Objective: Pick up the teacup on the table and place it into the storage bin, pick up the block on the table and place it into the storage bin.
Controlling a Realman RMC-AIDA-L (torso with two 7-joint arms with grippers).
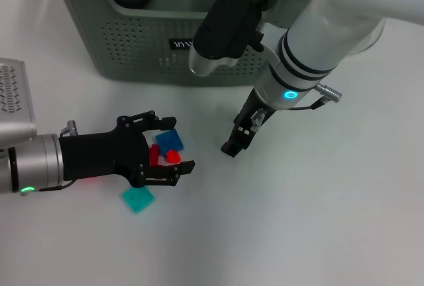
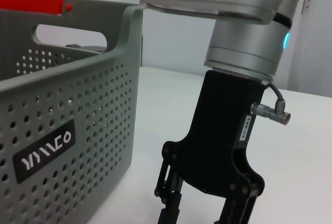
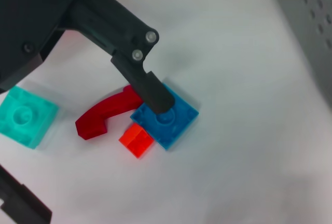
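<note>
While head view has the left gripper [image 1: 171,146] spread wide around blue block [image 1: 170,141] nr the bin [image 1: 126,41], left wrist cam shows right gripper [image 2: 205,211] by bin, fingers cannot tell; right wrist cam: fingertip [image 3: 155,95] on blue block [image 3: 171,120].

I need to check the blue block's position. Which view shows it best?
The right wrist view: the blue block is close, with the left end effector's fingertip over it. The head view shows it small; the left wrist view, not at all.
</note>
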